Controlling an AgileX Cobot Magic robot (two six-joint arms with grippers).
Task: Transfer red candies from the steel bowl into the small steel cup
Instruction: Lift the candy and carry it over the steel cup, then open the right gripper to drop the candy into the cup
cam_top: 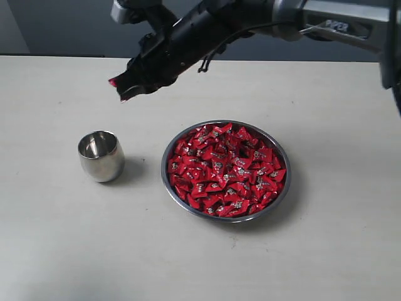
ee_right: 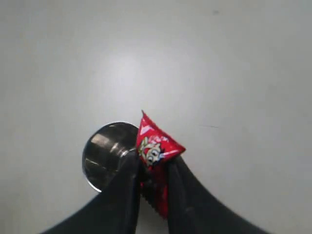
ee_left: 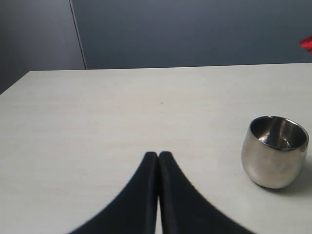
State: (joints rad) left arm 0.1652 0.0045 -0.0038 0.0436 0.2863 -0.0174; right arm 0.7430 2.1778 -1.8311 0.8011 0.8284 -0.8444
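- The counter [cam_top: 62, 251] is plain off-white and everything sits on it.
- The right arm [cam_top: 250, 22] is black and comes in from the top right of the exterior view, reaching across toward the left side.
- The steel bowl [cam_top: 163, 172] is wide and shallow and sits near the middle of the counter, to the right of the cup in the exterior view.
- The red candies [cam_top: 227, 170] are shiny foil ones and they pretty much fill the bowl.
- The small steel cup [cam_top: 101, 155] stands upright, near the bowl but not touching it. No candy shows in the part of the inside I can see.
- The left gripper [ee_left: 159, 155] has its fingers pressed together with nothing between them. It's well above the counter with the cup off to one side.
- The right gripper [cam_top: 122, 88] is up in the air, pinched partway closed around one candy. From its wrist camera the cup's mouth shows right below, just beside the fingertips.
- The single candy [ee_right: 157, 146] is clamped between the two fingers, with its printed face sticking out past the tips.
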